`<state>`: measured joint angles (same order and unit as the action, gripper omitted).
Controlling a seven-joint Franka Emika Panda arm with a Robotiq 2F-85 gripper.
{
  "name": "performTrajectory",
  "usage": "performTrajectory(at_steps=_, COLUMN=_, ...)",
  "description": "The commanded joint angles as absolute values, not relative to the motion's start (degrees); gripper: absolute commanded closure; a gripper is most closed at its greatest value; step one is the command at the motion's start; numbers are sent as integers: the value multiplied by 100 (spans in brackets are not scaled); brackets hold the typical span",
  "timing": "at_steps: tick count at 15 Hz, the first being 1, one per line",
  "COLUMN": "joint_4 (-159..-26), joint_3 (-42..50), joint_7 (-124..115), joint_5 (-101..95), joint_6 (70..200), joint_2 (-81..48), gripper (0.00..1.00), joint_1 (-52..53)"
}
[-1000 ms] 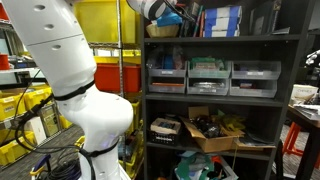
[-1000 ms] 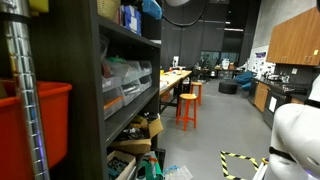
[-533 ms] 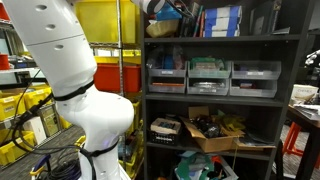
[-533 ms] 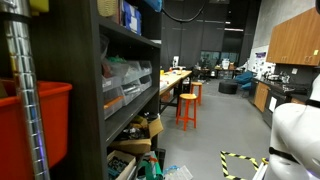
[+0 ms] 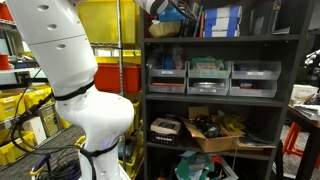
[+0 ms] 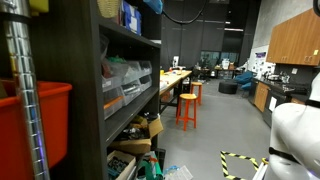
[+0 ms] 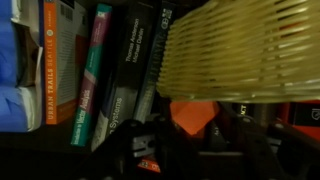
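Observation:
My gripper (image 7: pixel 195 128) comes in from the bottom of the wrist view, dark and dim. An orange object (image 7: pixel 192 113) sits between its fingers, and the jaws look shut on it. Just above it is a woven wicker basket (image 7: pixel 240 50). Upright books (image 7: pixel 95 70) stand to the left of the basket. In an exterior view the gripper (image 5: pixel 168 9) is at the shelf's top level, over the basket (image 5: pixel 162 29), partly cut off by the frame's top edge. In an exterior view only a blue bit near the gripper (image 6: pixel 152 5) shows at the top.
The dark shelf unit (image 5: pixel 225 98) holds grey bins (image 5: pixel 210 77) and a cardboard box (image 5: pixel 212 132) of clutter lower down. Yellow crates (image 5: pixel 105 20) stand behind my white arm (image 5: pixel 60 60). An orange stool (image 6: pixel 186 108) stands by long tables in the room.
The gripper has risen a little at the top shelf, with less of it showing in the exterior views. Its jaws have kept the same opening.

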<state>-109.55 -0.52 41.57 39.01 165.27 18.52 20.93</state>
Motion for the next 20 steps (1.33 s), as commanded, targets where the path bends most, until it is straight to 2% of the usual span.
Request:
performTrajectory(at_steps=1, joint_4=-10786, joint_3=106, joint_7=4288, joint_5=3918, joint_6=16507, joint_2=1606, gripper=78, joint_1=2079)
performTrajectory(at_steps=10, joint_4=-10767, joint_3=306, joint_7=4139, joint_5=3720, joint_6=16341, joint_2=1199, gripper=78, joint_1=1883)
performTrajectory(at_steps=11, joint_4=-10758, joint_3=306, joint_7=4162, joint_5=3727, joint_6=16323, joint_2=1212, gripper=52, joint_1=1896)
performTrajectory(at_steps=12, joint_4=-10755, joint_3=302, joint_7=4159, joint_5=3721, joint_6=16312, joint_2=1217, gripper=47, joint_1=1896)
performTrajectory(at_steps=13, joint_4=-10749, joint_3=306, joint_7=4177, joint_5=3738, joint_6=16303, joint_2=1227, gripper=27, joint_1=1907)
performTrajectory(at_steps=15, joint_4=-10743, joint_3=304, joint_7=4179, joint_5=3737, joint_6=16288, joint_2=1233, gripper=19, joint_1=1907)
performTrajectory(at_steps=18, joint_4=-10739, joint_3=305, joint_7=4184, joint_5=3738, joint_6=16287, joint_2=1234, gripper=2, joint_1=1906)
performTrajectory(at_steps=19, joint_4=-10735, joint_3=304, joint_7=4179, joint_5=3735, joint_6=16286, joint_2=1235, gripper=0, joint_1=1903)
performTrajectory(at_steps=20, joint_4=-10733, joint_3=304, joint_7=4191, joint_5=3734, joint_6=16297, joint_2=1237, gripper=6, joint_1=1905)
